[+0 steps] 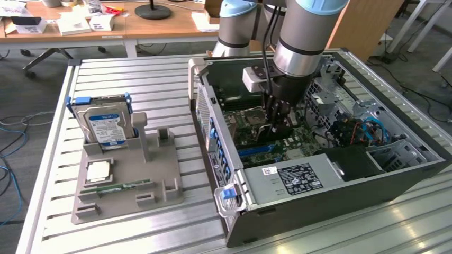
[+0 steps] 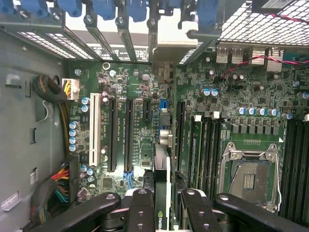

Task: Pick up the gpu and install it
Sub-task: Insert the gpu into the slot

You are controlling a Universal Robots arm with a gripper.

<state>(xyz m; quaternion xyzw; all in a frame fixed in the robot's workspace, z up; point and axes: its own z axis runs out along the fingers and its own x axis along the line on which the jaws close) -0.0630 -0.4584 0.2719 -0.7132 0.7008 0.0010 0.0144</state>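
Gpu [image 2: 162, 164] edge-on, Nvidia logo showing, clamped in claw [image 2: 165, 205], over green motherboard [image 2: 120, 77] slots

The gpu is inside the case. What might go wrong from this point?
1. The hand grips the gpu edge-on above the motherboard, among several long black slots. If it is off-line, its edge may strike the board beside a slot.
2. Its far end reaches toward the rear frame with blue latches, and it might catch there.
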